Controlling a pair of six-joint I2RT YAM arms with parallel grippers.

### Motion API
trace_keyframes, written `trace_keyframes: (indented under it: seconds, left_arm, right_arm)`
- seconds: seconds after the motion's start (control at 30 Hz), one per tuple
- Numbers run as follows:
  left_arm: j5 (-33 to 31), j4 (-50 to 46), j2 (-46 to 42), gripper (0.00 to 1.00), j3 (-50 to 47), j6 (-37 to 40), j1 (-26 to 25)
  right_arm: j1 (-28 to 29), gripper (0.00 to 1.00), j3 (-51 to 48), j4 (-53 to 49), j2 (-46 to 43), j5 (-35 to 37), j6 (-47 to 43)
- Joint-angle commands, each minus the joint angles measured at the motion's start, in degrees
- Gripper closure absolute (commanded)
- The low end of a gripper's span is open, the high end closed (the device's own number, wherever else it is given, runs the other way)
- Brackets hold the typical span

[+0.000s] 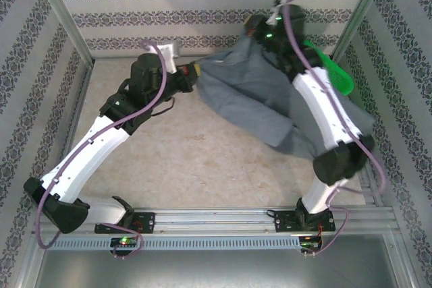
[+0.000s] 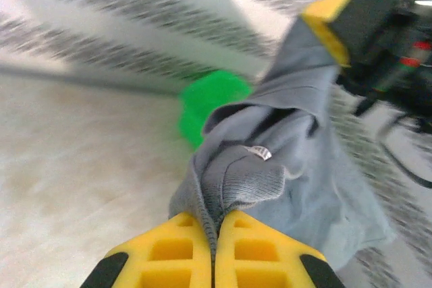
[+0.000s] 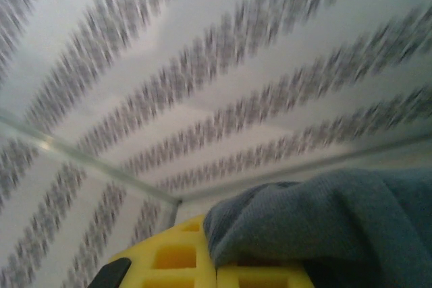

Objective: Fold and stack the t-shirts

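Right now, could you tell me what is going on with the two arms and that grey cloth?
Both arms are holding one dark grey t-shirt up between them. The left gripper is shut on its neckline, near the pale label. The right gripper is shut on another edge, higher up by the back wall. The shirt hangs unfolded over the table, with the green basket beside it on the right. No folding is done yet.

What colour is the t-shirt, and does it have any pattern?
The t-shirt is plain slate grey with no pattern. The left wrist view shows it best.
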Motion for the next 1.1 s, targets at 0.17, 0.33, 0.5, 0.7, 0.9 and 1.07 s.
trace_keyframes:
  seconds: [0.17,0.33,0.5,0.7,0.9,1.07]
  left_arm:
    - [5.6,8.7,-3.1,0.9,-28.7,-10.5,24.9]
    - [10.2,8.5,-1.0,0.53,-32.6,-8.3,33.9]
    - [8.0,-4.1,-5.3,0.48,-31.7,-9.2,30.0]
    - [4.5,-20.3,-15.5,0.49,-38.0,-22.8,16.4]
    - [4.8,-26.9,-23.9,0.48,-42.8,-31.1,11.4]
    - [8.8,-16.7,-20.7,0.44,-49.0,-41.2,2.6]
  right_arm:
    - [7.7,0.45,5.4,-8.4,14.4,-6.9,-1.1]
    - [7.4,0.4,-7.6,-8.9,6.8,-2.2,1.1]
    - [5.3,0.44,-28.4,-8.7,-6.6,2.0,4.1]
    - [4.1,0.46,-47.1,-11.7,-21.1,4.4,6.6]
    - [6.2,0.46,-57.0,-16.4,-26.5,4.6,12.2]
    - [7.0,0.46,-65.5,-12.8,-27.9,1.9,18.3]
